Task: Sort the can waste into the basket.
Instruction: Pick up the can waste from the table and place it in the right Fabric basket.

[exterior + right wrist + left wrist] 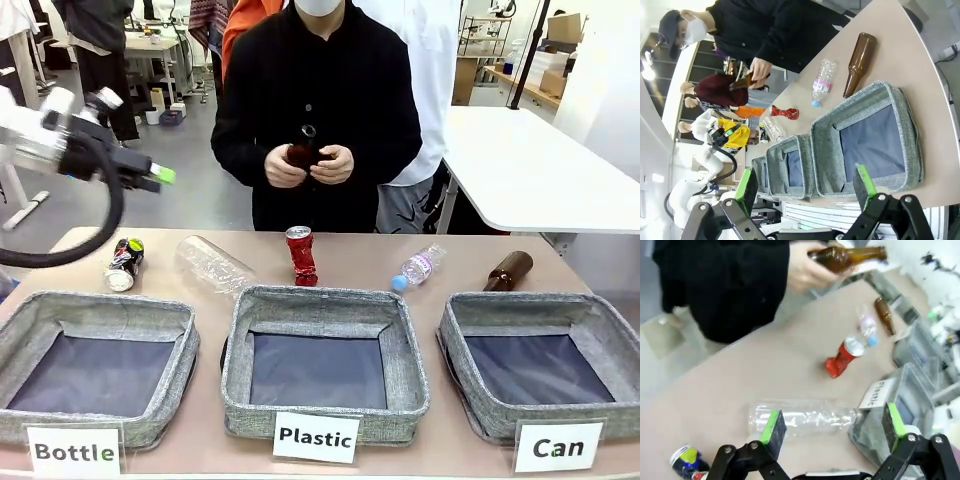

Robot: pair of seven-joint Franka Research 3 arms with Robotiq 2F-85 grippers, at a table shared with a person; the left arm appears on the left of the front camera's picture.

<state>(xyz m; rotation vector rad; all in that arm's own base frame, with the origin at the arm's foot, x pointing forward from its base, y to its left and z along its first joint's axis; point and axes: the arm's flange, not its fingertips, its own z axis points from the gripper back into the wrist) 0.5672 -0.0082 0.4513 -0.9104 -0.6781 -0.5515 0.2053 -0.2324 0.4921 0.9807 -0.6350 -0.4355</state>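
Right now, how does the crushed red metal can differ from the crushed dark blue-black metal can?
Colour: the crushed red metal can is red; the crushed dark blue-black metal can carries red, white and yellow-green marks. Pose: the red can stands upright; the dark can lies on its side. Place: the red can sits behind the grey Plastic basket; the dark can behind the Bottle basket. Both are crushed and outside the Can basket.

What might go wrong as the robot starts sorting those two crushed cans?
The open left gripper faces the clear plastic bottle, which lies between the dark can and the red can; it may grab the wrong thing.
The Can basket sits far right, so the dark can must pass the Bottle basket and the Plastic basket and could drop early.
The person's hands are close behind the red can; a reach there might bump them.
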